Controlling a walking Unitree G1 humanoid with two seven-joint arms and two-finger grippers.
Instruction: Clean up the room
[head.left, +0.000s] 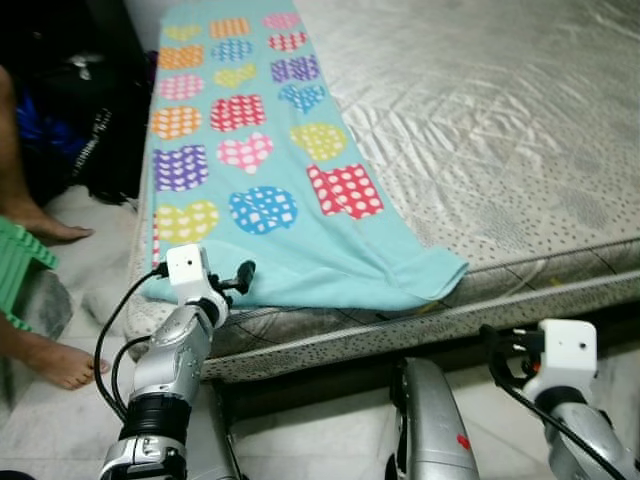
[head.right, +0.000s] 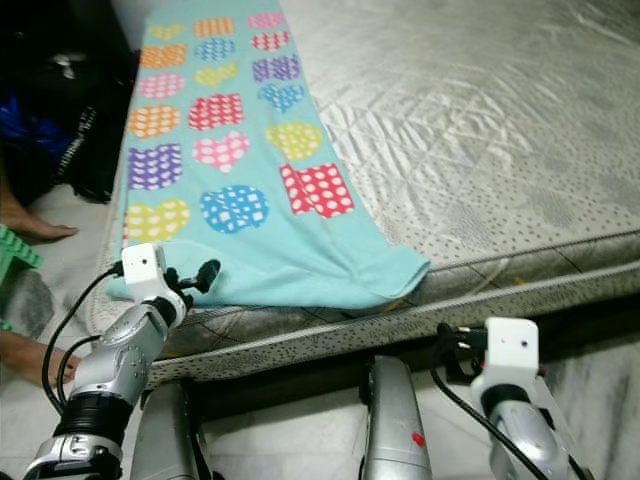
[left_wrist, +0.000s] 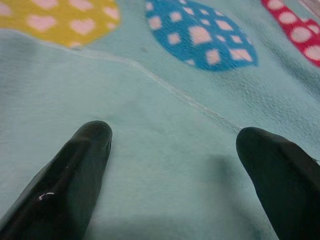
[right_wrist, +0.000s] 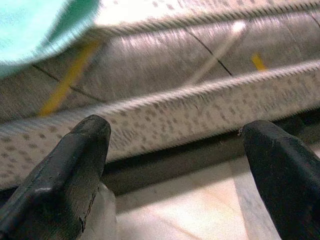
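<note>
A teal blanket (head.left: 260, 160) printed with dotted hearts and squares lies along the left side of the bare mattress (head.left: 500, 120). Its near edge hangs slightly over the mattress's front rim. My left gripper (head.left: 238, 278) is at the blanket's near left corner. In the left wrist view it (left_wrist: 175, 137) stands open just over the teal fabric, with nothing between its fingers. My right gripper (head.left: 500, 345) is low, in front of the mattress's side. In the right wrist view it (right_wrist: 175, 130) is open and faces the piped edge of the mattress (right_wrist: 200, 95), holding nothing.
A person's bare feet (head.left: 60, 365) rest on the pale floor at the left, beside a green stool (head.left: 20, 265). Dark bags (head.left: 70, 90) sit against the wall at the far left. The bed frame's dark gap (head.left: 330, 385) runs under the mattress.
</note>
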